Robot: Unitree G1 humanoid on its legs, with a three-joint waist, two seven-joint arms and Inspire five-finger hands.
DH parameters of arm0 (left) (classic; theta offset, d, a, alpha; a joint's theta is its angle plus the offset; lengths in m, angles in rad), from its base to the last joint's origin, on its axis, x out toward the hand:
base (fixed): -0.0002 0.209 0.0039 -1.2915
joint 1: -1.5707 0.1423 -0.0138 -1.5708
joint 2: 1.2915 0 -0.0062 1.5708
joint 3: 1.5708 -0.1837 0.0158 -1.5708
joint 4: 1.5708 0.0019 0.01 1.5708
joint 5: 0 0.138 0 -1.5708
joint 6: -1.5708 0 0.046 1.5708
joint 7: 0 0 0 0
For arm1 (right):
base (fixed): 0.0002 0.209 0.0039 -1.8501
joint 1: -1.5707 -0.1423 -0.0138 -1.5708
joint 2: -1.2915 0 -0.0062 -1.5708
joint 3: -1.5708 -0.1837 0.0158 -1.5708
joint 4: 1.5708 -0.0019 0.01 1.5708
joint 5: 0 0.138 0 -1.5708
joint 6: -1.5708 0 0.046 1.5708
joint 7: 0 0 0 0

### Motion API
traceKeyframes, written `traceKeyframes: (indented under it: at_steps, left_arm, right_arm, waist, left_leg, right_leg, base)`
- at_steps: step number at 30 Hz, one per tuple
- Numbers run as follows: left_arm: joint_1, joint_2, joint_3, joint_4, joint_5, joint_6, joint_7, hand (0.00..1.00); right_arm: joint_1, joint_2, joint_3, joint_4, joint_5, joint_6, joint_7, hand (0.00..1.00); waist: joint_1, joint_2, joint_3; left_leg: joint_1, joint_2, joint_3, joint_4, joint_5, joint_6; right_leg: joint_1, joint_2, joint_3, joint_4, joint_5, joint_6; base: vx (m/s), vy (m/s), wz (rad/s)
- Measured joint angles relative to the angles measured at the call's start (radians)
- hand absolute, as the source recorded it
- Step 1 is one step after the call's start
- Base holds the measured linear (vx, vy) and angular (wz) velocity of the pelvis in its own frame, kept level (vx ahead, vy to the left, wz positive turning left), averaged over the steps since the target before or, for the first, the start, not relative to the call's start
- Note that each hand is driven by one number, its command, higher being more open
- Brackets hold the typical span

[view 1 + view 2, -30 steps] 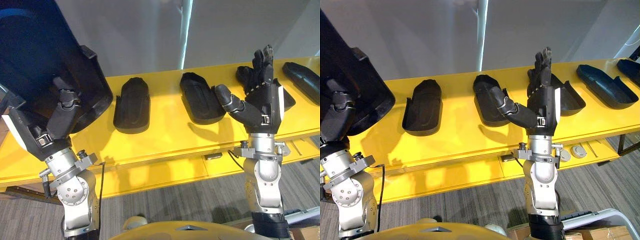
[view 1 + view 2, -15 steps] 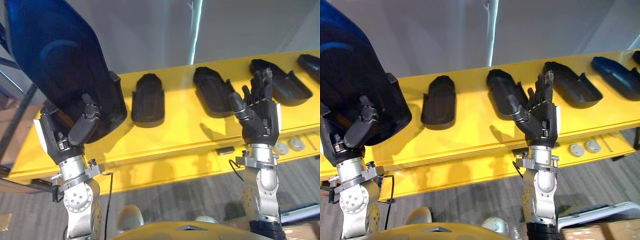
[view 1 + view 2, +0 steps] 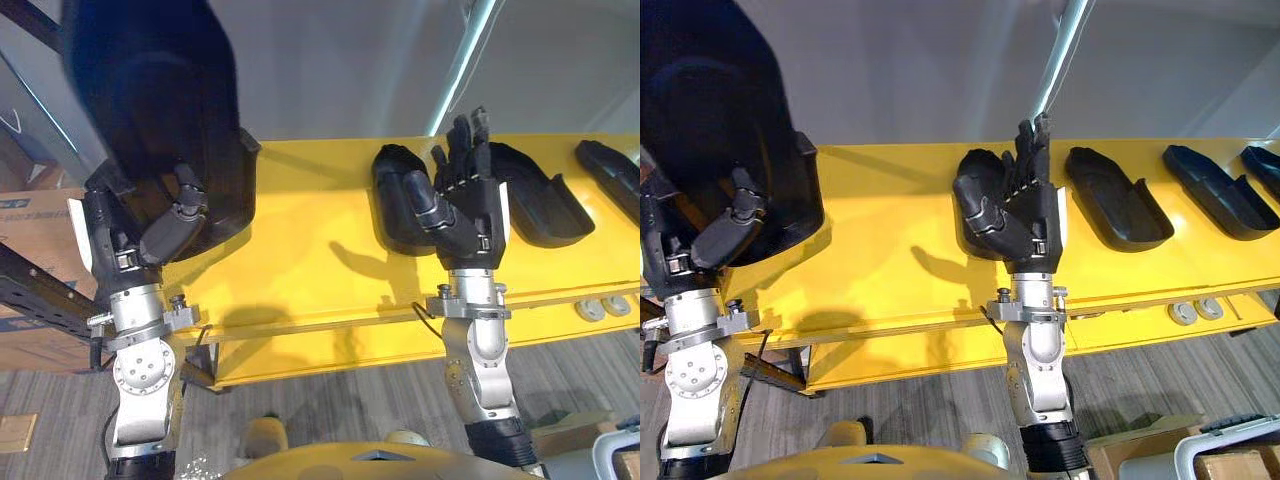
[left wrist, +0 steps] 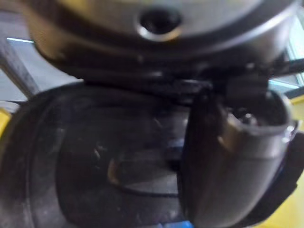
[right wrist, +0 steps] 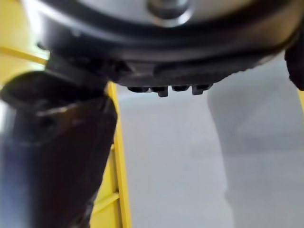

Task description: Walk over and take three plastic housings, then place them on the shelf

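While the fingers (image 3: 185,205) of the left hand (image 3: 150,240) stay curled, thumb hooked over the rim, round a large black housing (image 3: 160,100) held high with its hollow side toward the wrist, the right hand (image 3: 470,205) stands raised with its fingers (image 3: 465,140) straight and spread, holding nothing. Neither grip has altered over the last second. What has changed is the outlook. The whole scene has slid toward the right of both eye views, so the camera has swung left rather than the parts having moved. On the yellow tabletop (image 3: 320,260) the nearest resting housing (image 3: 392,195) now lies just behind the right hand, with a middle housing (image 3: 540,205) and a far housing (image 3: 612,180) beyond it in a row, each apart from the next. A bare stretch of tabletop has come into sight between the carried housing and that row, and a cardboard box (image 3: 30,210) and a dark metal bar (image 3: 40,290) now show at the left edge. My reading is that the robot is shifting leftward with its load, in the carrying step. Whether this yellow surface is the source or the shelf itself I cannot tell. Nor can I tell whether one shell or several nested ones sit in the left hand.
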Motion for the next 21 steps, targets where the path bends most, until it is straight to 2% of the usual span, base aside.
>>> traceKeyframes:
  at_steps: [3, 7, 10, 12, 15, 17, 21]
  left_arm:
    - [-0.001, -0.032, -0.019, 0.0, -0.001, 0.001, 0.002, 0.0]
    - [0.004, -0.062, -0.064, -0.001, 0.006, 0.02, -0.005, 0.0]
    - [0.018, -0.063, -0.069, -0.001, 0.005, 0.021, -0.038, 0.0]
    - [0.018, -0.062, -0.066, -0.002, -0.005, 0.032, -0.065, 0.0]
    - [0.017, -0.06, -0.049, -0.001, -0.047, 0.074, -0.125, 0.0]
    - [0.017, -0.059, -0.047, -0.001, -0.055, 0.132, -0.135, 0.0]
    - [0.007, -0.041, -0.052, 0.02, -0.109, 0.25, -0.163, 0.0]
  right_arm:
    - [0.006, -0.001, -0.046, 0.0, -0.034, -0.002, -0.006, 1.0]
    - [0.009, -0.017, -0.077, 0.0, -0.045, -0.002, -0.029, 1.0]
    - [0.012, -0.045, -0.104, 0.0, -0.071, -0.002, -0.021, 1.0]
    - [0.02, -0.052, -0.122, 0.0, -0.072, -0.002, -0.015, 1.0]
    - [0.04, -0.061, -0.166, -0.021, -0.072, -0.002, 0.009, 1.0]
    - [0.043, -0.068, -0.196, -0.058, -0.071, -0.002, 0.021, 1.0]
    - [0.047, -0.071, -0.212, -0.105, -0.071, -0.002, 0.005, 1.0]
  waist:
    - [-0.003, 0.007, 0.001]
    - [-0.005, 0.03, 0.002]
    - [-0.002, 0.055, 0.011]
    - [-0.003, 0.057, 0.01]
    - [-0.009, 0.057, 0.01]
    - [-0.027, 0.061, 0.006]
    - [-0.054, 0.077, -0.005]
  left_leg:
    - [-0.023, -0.029, 0.015, 0.005, 0.01, 0.003]
    - [-0.028, -0.004, 0.007, 0.01, 0.018, -0.012]
    - [-0.051, 0.03, 0.005, 0.073, -0.006, -0.027]
    - [-0.045, 0.039, 0.012, 0.067, -0.004, -0.028]
    - [-0.004, 0.041, 0.026, -0.005, 0.035, -0.032]
    - [0.047, 0.026, 0.04, -0.13, 0.09, -0.032]
    - [0.072, 0.025, 0.054, -0.219, 0.145, -0.04]
  right_leg:
    - [0.058, 0.011, 0.008, -0.162, 0.0, -0.004]
    - [0.059, 0.037, 0.008, -0.161, -0.004, -0.009]
    - [0.044, 0.064, 0.024, -0.126, -0.013, -0.021]
    - [0.036, 0.068, 0.032, -0.108, -0.015, -0.02]
    - [0.032, 0.057, 0.04, -0.094, -0.019, -0.024]
    - [0.027, 0.047, 0.041, -0.097, -0.017, -0.019]
    - [0.015, 0.044, 0.035, -0.117, 0.003, -0.001]
  base:
    - [-0.06, 0.019, -0.05]
    - [-0.08, -0.058, 0.03]
    - [-0.06, -0.066, -0.13]
    - [-0.02, -0.038, -0.12]
    - [-0.01, -0.021, -0.07]
    - [-0.04, -0.003, -0.01]
    - [-0.02, -0.005, -0.04]
